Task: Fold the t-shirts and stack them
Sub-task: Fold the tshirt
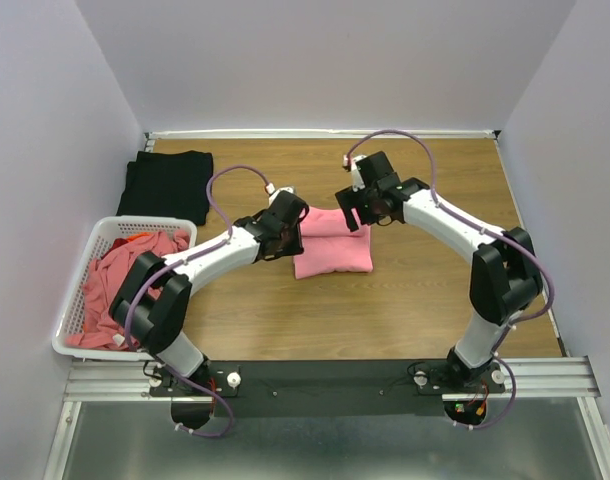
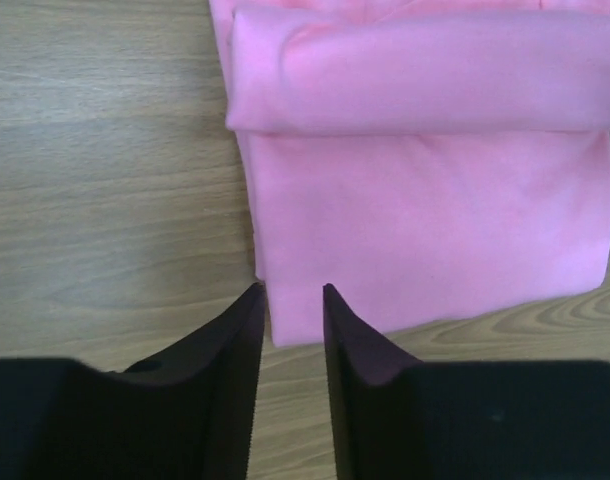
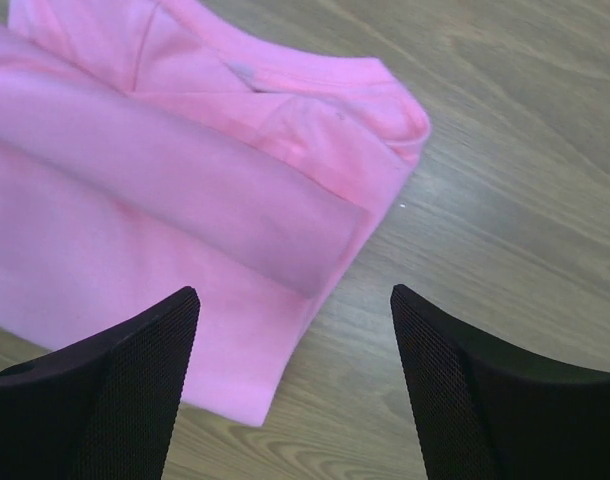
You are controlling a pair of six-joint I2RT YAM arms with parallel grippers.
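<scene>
A salmon-pink t-shirt (image 1: pixel 332 252) lies folded in the middle of the wooden table, a folded flap across its far part. My left gripper (image 1: pixel 285 226) hovers at its left edge. In the left wrist view the gripper (image 2: pixel 292 290) has its jaws a narrow gap apart and empty, just above the shirt's (image 2: pixel 425 200) near left corner. My right gripper (image 1: pixel 358 212) is at the shirt's far right. In the right wrist view it (image 3: pixel 295 295) is wide open and empty above the shirt's (image 3: pixel 165 180) edge near the collar. A folded black t-shirt (image 1: pixel 167 185) lies at the far left.
A white slatted basket (image 1: pixel 77 345) stands at the left edge, holding crumpled salmon-pink shirts (image 1: pixel 115 285) and a bit of red cloth (image 1: pixel 135 240). Grey walls close in the table on three sides. The arms' base rail (image 1: pixel 325 378) runs along the near edge.
</scene>
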